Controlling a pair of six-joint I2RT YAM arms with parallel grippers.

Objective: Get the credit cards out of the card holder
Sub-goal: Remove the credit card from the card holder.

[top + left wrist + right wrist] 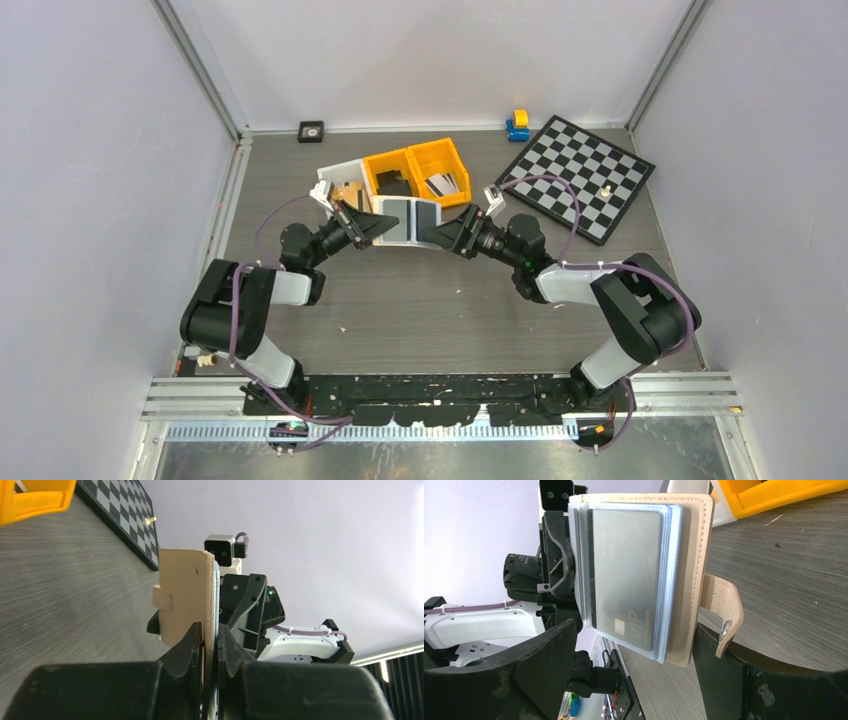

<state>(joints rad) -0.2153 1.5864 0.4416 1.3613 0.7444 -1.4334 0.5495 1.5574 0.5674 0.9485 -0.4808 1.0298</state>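
The beige card holder (408, 218) is held open above the table between both grippers. My left gripper (362, 226) is shut on one cover's edge; in the left wrist view the jaws (210, 632) pinch the tan cover (182, 595). My right gripper (455, 236) is open around the other half. In the right wrist view its fingers (636, 627) stand wide apart, with the holder (694, 580) between them and its strap against the right finger. A grey credit card (624, 570) marked VIP sits in the see-through pocket. Other cards (443, 185) lie in an orange bin.
Two orange bins (432, 152) and a white tray (338, 176) stand just behind the holder. A chessboard (580, 175) with a small piece lies at the back right. A blue and yellow toy (517, 125) and a small black square (311, 131) sit by the back wall.
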